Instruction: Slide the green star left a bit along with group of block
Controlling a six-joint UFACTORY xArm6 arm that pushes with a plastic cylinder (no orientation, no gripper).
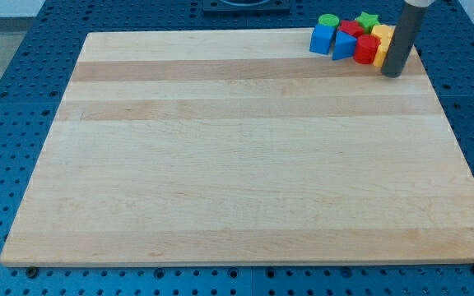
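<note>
Wooden board: pale, smooth planks with faint lengthwise grain and slightly darker bands, lying on a blue perforated table whose surface carries a regular grid of small holes.

Block cluster, at the board's top right corner: all blocks are matte, solid-coloured pieces packed close together, several touching. The green star sits at the rear of the cluster, nearest the board's top edge; its pointed outline is partly hidden by the blocks in front. To its left lies a green round block, a short cylinder. Between them a red block shows only in part, and its shape cannot be made out. In front, a blue block with angled faces forms the cluster's left end; beside it stands a blue triangular block. Further right is a second red block with rounded sides, and at the cluster's right end a yellow block, partly covered.

Rod: a straight, dark grey cylinder with a dull finish. There are no jaws; nothing is gripped. My tip rests on the board just right of the yellow block, apparently touching it, and right of and in front of the green star.
</note>
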